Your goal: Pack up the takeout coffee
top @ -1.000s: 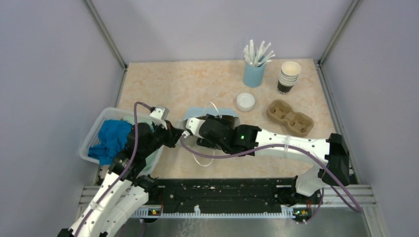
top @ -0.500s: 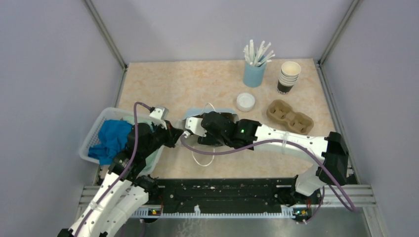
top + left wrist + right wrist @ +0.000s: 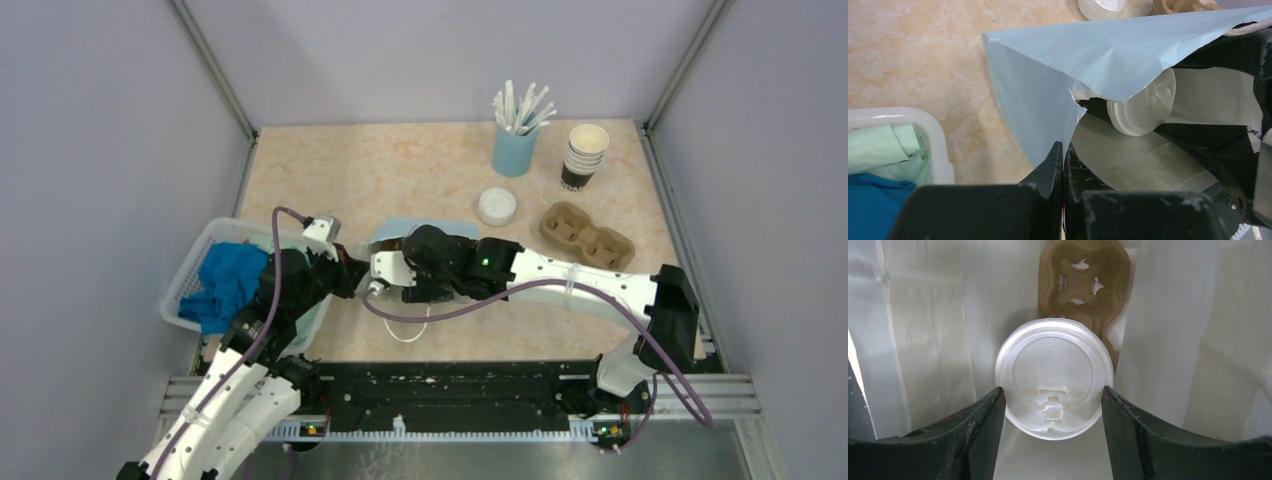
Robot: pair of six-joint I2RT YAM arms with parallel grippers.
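A light blue paper bag (image 3: 400,228) stands open at the table's middle left. My left gripper (image 3: 1063,147) is shut on its near edge (image 3: 352,275) and holds the mouth open. The takeout coffee shows only as its white dome lid (image 3: 1054,377), inside the bag over a brown cardboard carrier (image 3: 1083,285). The lid also shows in the left wrist view (image 3: 1143,107). My right gripper (image 3: 1053,389) reaches down into the bag, its fingertips touching the lid's rim on both sides. The cup's dark body is hidden.
A loose white lid (image 3: 497,206), a second cardboard carrier (image 3: 587,237), a blue holder of straws (image 3: 515,150) and a stack of lidless cups (image 3: 585,155) stand at the back right. A white basket (image 3: 215,225) with blue cloth (image 3: 230,280) is beside my left arm.
My right arm has turned its gripper somewhat, staying at the bag. The left gripper has kept its hold on the bag's edge.
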